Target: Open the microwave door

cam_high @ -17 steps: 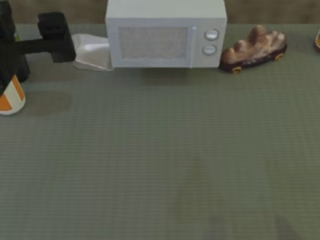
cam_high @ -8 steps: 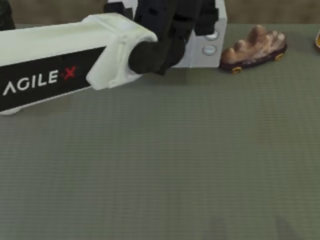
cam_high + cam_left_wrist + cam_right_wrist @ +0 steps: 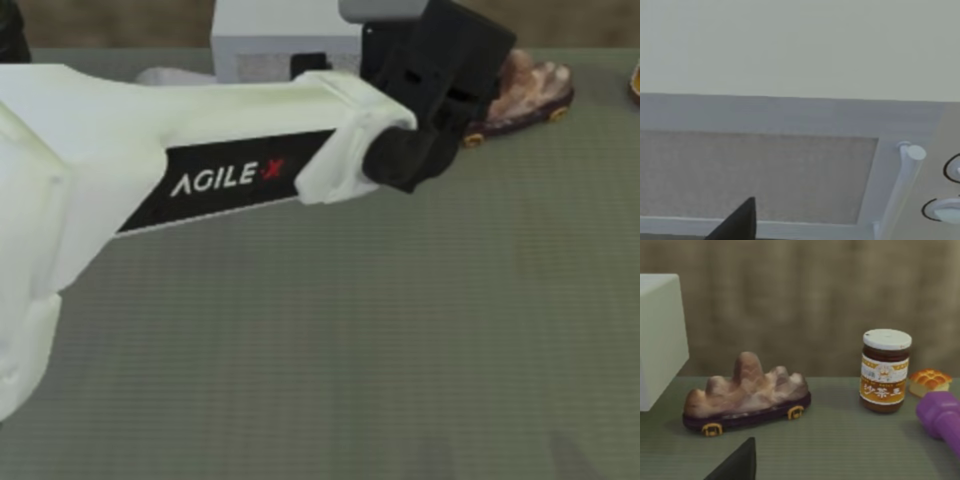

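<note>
Left gripper [image 3: 440, 75], a black two-finger tool at the end of the white AgileX arm [image 3: 200, 170], sits at the far edge of the table in the top view, in front of the knob side of the small boxy white microwave [image 3: 280, 25]. Whether its fingers are spread or closed cannot be told: the top view shows only the black wrist housing, and the left wrist view shows a single dark fingertip [image 3: 737, 222] at the edge of the frame. That fingertip is close before the flat white microwave door with its grey speckled mesh window [image 3: 755, 172]. The door lies flat against the front of the oven. Beside the window runs a white vertical bar handle [image 3: 905, 185], and past it the edges of two round grey knobs [image 3: 952, 187] show.

On the grey-green woven table [image 3: 400, 330], to the right of the microwave, stands a brown rock-shaped ornament on a dark purple base with gold wheels [image 3: 745, 395]. Farther right, the right wrist view shows a glass jar of brown sauce with a white lid and orange label [image 3: 885, 370], a small golden bread roll [image 3: 929, 381] and a purple cylindrical object [image 3: 945, 417].

The right gripper shows only one dark fingertip [image 3: 737, 462] in its own wrist view, so its state cannot be told.
</note>
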Robot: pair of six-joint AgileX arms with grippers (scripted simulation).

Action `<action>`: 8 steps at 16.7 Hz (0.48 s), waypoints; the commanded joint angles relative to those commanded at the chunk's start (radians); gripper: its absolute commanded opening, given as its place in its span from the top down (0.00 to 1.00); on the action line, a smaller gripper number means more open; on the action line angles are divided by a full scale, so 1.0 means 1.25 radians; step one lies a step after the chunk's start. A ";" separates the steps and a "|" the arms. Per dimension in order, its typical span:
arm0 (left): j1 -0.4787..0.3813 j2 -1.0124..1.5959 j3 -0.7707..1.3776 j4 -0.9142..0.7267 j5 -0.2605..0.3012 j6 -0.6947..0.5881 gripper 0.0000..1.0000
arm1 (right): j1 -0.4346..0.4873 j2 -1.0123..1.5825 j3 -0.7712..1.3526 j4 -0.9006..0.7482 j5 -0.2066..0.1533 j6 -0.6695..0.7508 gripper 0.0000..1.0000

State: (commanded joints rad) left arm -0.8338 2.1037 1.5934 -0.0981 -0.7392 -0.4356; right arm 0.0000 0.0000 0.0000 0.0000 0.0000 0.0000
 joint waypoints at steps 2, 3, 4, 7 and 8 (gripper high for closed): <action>0.000 0.000 0.000 0.000 0.000 0.000 0.00 | 0.000 0.000 0.000 0.000 0.000 0.000 0.00; 0.004 -0.002 -0.004 0.000 0.002 0.001 0.00 | 0.000 0.000 0.000 0.000 0.000 0.000 0.00; 0.004 0.001 -0.001 0.001 0.003 0.002 0.00 | 0.000 0.000 0.000 0.000 0.000 0.000 0.00; 0.023 0.052 0.052 0.012 0.020 0.018 0.00 | 0.000 0.000 0.000 0.000 0.000 0.000 0.00; 0.034 0.078 0.079 0.017 0.029 0.026 0.00 | 0.000 0.000 0.000 0.000 0.000 0.000 0.00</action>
State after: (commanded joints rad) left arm -0.7916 2.2015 1.6915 -0.0775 -0.7027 -0.4033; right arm 0.0000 0.0000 0.0000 0.0000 0.0000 0.0000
